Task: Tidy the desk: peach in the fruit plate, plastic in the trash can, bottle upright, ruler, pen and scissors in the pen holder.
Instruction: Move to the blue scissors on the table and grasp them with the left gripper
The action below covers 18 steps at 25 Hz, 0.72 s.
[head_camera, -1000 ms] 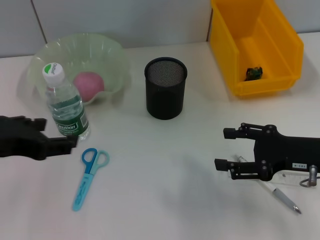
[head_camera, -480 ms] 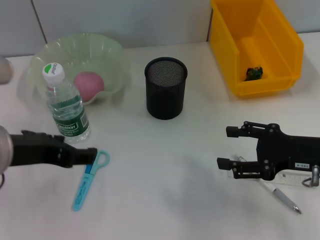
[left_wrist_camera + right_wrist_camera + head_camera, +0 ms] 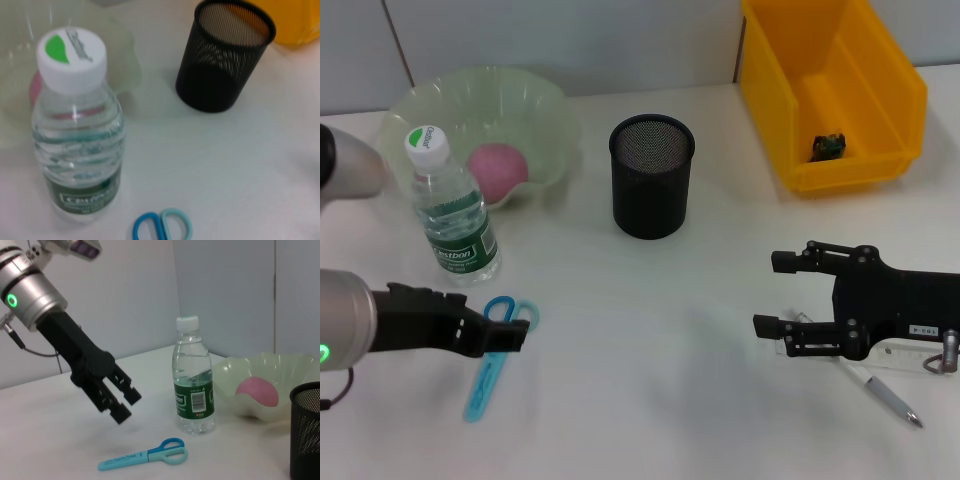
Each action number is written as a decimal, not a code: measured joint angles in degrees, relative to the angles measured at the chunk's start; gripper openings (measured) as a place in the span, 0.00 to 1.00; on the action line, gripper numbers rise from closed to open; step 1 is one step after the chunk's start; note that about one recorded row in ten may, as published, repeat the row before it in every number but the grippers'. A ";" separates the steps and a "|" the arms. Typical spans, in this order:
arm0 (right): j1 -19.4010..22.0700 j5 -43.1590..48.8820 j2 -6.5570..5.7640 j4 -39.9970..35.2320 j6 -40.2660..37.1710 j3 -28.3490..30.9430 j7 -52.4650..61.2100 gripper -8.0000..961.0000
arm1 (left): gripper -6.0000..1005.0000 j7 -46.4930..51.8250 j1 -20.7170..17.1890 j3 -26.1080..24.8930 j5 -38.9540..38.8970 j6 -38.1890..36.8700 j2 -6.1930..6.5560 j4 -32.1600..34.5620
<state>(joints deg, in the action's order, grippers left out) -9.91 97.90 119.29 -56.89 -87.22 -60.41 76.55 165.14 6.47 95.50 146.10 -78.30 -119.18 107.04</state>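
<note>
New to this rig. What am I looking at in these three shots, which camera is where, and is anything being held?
It is a two-armed robot tidying a white desk. The wide shot comes from a camera on its head, looking down; the other two come from cameras on its wrists.

On the desk: a pale green fruit plate with a pink peach in it, an upright water bottle, a black mesh pen holder, a yellow bin with a small scrap inside, and blue scissors lying flat.

The left gripper hovers open just above the scissors' handles; the right wrist view shows it clear of them. The right gripper sits open over a pen and a clear ruler.

Nothing is held.
</note>
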 joint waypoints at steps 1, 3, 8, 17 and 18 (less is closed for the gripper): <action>-0.01 -0.01 0.03 -0.03 -0.03 -0.03 0.00 0.85 | 0.77 0.00 0.00 0.00 0.00 0.00 0.00 0.00; -0.01 -0.03 0.06 -0.05 -0.08 -0.06 0.00 0.85 | 0.77 0.01 0.14 0.69 0.42 0.66 0.00 -1.11; -0.02 -0.03 0.06 -0.07 -0.12 -0.04 -0.01 0.85 | 0.77 0.01 0.69 2.24 1.23 2.05 0.00 -2.94; 0.06 0.02 0.06 -0.06 -0.08 0.03 -0.01 0.85 | 0.77 -0.02 4.42 4.64 3.11 3.11 0.00 -7.10; 0.07 0.03 0.06 -0.06 -0.04 0.04 0.00 0.85 | 0.77 -0.02 4.42 4.64 3.11 3.11 0.00 -7.10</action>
<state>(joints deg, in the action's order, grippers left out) -9.84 97.93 119.36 -56.96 -87.26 -60.37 76.55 165.12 10.88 100.13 149.21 -75.19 -119.18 99.94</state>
